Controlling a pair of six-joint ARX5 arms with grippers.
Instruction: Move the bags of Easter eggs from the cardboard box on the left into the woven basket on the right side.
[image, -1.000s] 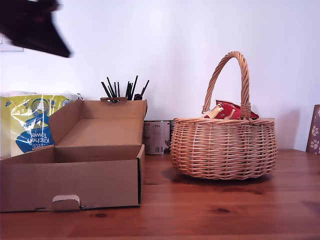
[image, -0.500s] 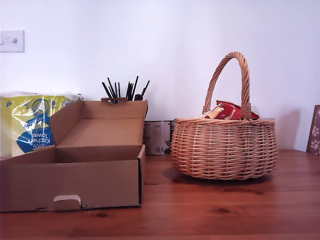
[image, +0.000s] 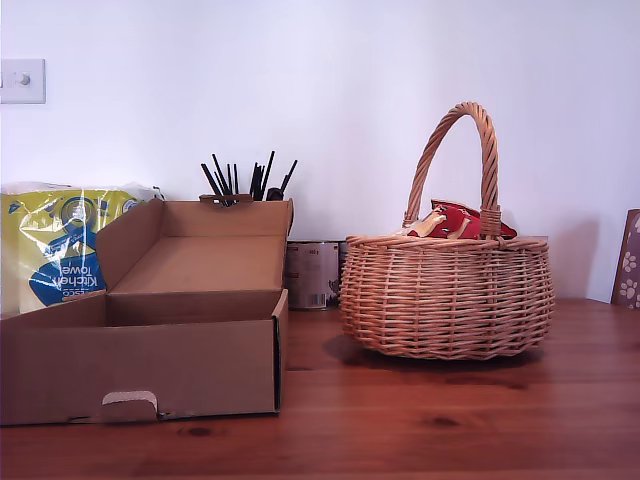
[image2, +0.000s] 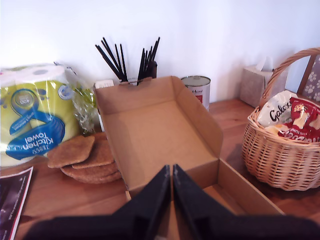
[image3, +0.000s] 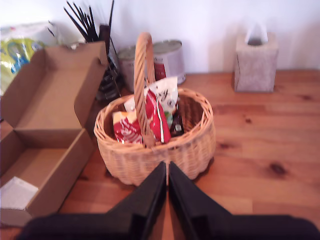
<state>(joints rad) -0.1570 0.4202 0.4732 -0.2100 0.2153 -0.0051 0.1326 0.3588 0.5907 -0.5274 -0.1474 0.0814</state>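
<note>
The cardboard box (image: 140, 370) stands open at the exterior view's left; in the first wrist view the box (image2: 155, 135) shows only bare cardboard inside. The woven basket (image: 447, 300) sits at the exterior view's right with bags of Easter eggs (image: 460, 220) poking above its rim. In the first wrist view, a cream bag and a red bag (image2: 300, 120) lie in the basket (image2: 280, 160). My first gripper (image2: 171, 172) is shut above the box's near end. My second gripper (image3: 167, 167) is shut and empty near the basket (image3: 150, 150), which holds red and cream bags (image3: 157, 117). Neither arm shows in the exterior view.
A yellow-and-blue kitchen towel pack (image: 55, 250) stands behind the box. A holder of black sticks (image: 245, 180) and a tin can (image: 312, 272) are at the back wall. Brown round mats (image2: 82, 155) lie beside the box, and a tissue box (image3: 256, 60) sits behind the basket.
A dark blurred arm at the exterior view's upper left one second ago has left that view. Box, basket and bags have stayed put.
</note>
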